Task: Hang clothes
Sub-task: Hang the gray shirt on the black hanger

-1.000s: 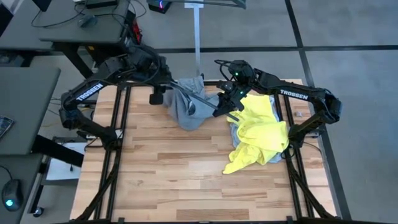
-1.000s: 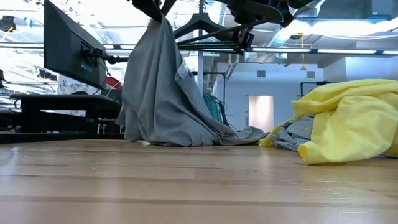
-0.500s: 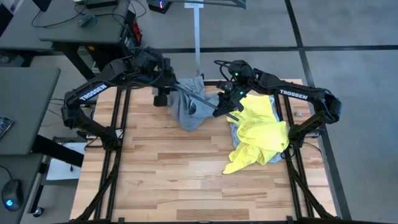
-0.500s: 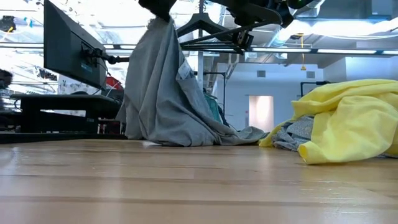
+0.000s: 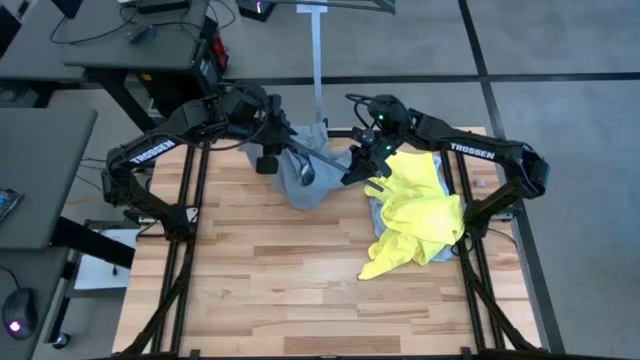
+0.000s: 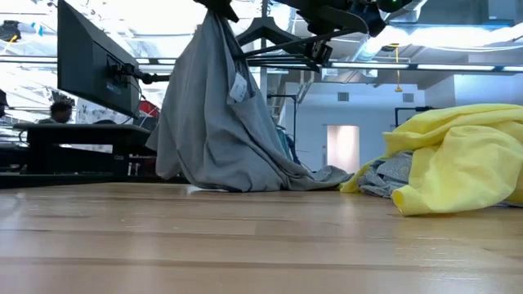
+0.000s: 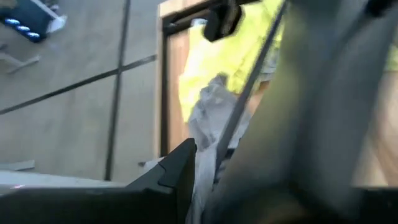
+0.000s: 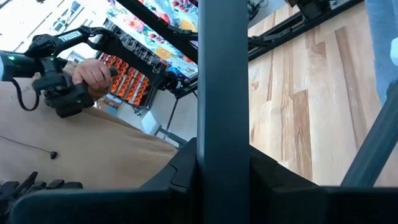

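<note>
The grey T-shirt (image 5: 303, 176) hangs from my left gripper (image 5: 270, 152) at the table's far middle and also shows in the low view (image 6: 212, 131). My right gripper (image 5: 362, 165) is shut on a thin black hanger (image 6: 270, 37) beside the shirt's top. The neon-yellow T-shirt (image 5: 415, 210) lies in a heap at the table's right, on top of the pale light-blue shirt (image 6: 384, 175), whose edge sticks out from under it. My left gripper holds a bunched part at the grey T-shirt's top (image 6: 214, 20), near the neck label, from above. The shirt hangs below the fingers. Its lower part (image 6: 270, 175) lies spread on the table. The cloth hides the fingertips. My right gripper pinches one straight bar of the hanger (image 8: 222, 93) between its two fingers (image 8: 186, 168), which lie across the bar. The hanger is lifted clear of the table. Its far arm (image 5: 310, 150) reaches over the grey T-shirt.
A black frame (image 5: 190, 230) runs along the table's left and right sides. A metal post (image 5: 316, 60) stands behind the far edge. The table's near half (image 5: 300, 290) is bare wood. A person's hand (image 8: 93, 74) shows in the room beyond.
My left gripper has moved toward the table's right edge, closer to the hanger, carrying the grey T-shirt's top with it. The shirt's lower part has stayed on the table.
</note>
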`<action>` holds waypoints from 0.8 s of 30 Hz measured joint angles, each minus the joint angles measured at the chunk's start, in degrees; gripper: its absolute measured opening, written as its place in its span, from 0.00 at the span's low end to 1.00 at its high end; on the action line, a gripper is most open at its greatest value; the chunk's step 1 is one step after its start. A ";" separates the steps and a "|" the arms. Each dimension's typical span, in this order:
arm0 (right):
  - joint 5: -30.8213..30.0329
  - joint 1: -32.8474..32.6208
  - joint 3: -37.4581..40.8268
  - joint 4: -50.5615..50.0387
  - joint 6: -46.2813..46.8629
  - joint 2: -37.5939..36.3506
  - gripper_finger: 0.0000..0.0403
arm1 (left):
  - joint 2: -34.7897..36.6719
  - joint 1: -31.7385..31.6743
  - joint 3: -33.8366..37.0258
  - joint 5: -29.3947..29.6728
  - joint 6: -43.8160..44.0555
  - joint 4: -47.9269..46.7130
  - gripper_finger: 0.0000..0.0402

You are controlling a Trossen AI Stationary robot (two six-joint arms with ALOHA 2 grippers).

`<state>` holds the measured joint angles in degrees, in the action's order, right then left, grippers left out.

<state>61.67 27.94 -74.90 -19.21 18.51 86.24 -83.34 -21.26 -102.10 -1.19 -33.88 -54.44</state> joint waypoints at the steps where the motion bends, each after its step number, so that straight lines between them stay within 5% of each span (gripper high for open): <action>1: 0.05 -0.01 -0.12 0.30 -0.18 -0.05 0.15 | 0.01 0.00 -1.07 0.03 0.11 -0.57 0.26; 12: 0.75 0.44 0.18 -0.15 1.97 0.15 0.15 | 0.29 -4.80 -9.16 -1.75 6.58 -12.62 0.38; 18: 1.27 0.77 0.18 -0.47 1.24 0.02 0.15 | 0.16 -6.61 -9.16 -2.89 2.69 -16.69 0.44; 24: 1.29 0.77 0.18 -0.30 1.13 0.04 0.15 | 0.16 -9.43 -9.14 2.46 -2.35 -21.81 0.45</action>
<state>62.96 28.71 -74.72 -19.51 19.64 86.28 -83.18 -30.69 -111.24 1.27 -36.23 -76.25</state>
